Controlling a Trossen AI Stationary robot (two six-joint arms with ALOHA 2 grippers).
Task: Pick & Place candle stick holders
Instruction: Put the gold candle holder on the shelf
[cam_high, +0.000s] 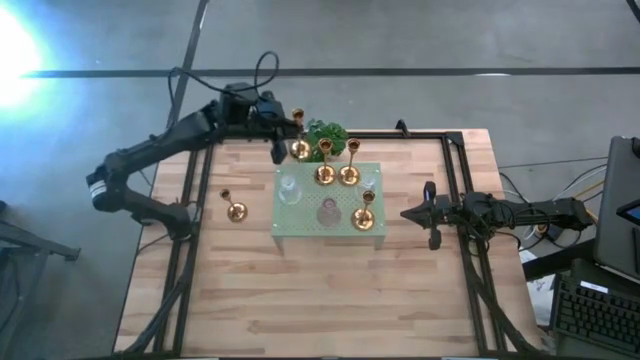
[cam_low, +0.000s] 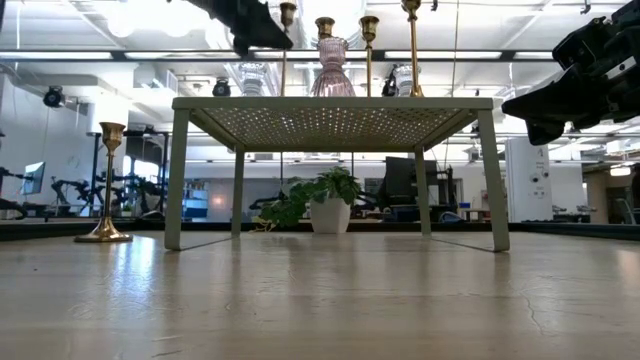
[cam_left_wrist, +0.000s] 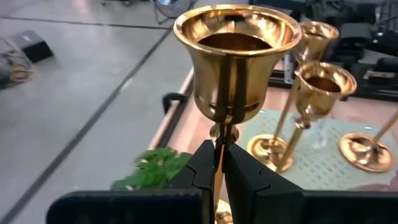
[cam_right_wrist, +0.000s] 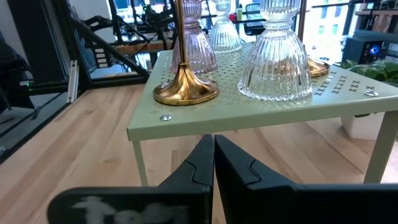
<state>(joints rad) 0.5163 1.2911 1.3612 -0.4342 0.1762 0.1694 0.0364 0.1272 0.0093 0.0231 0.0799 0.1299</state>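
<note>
My left gripper (cam_high: 283, 140) is at the table's far side, beside the leafy plant (cam_high: 326, 133), shut on a gold holder (cam_left_wrist: 236, 56). The pale green stand (cam_high: 300, 228) carries three more gold holders (cam_high: 324, 175), (cam_high: 348, 175), (cam_high: 365, 220), two clear glass ones (cam_high: 290, 190), (cam_high: 370, 183) and a pink one (cam_high: 328, 212), all on their bases. Another gold holder (cam_high: 235, 212) stands on the table left of the stand. My right gripper (cam_high: 410, 213) is shut and empty, just right of the stand. My left gripper pinches the gold holder's thin stem (cam_left_wrist: 219, 134) just under its cup, between its two fingers. The fingers lie across the stem, coming from the table's far left. The holder stands upright in the hold. Its base (cam_high: 300, 150) lies beyond the stand's far left corner; whether it is lifted I cannot tell.
The plant in its white pot (cam_low: 330, 205) stands behind the stand. Black frame rails (cam_high: 455, 180) run along the table's left, right and far sides. Bare wood (cam_high: 320, 300) lies in front of the stand.
</note>
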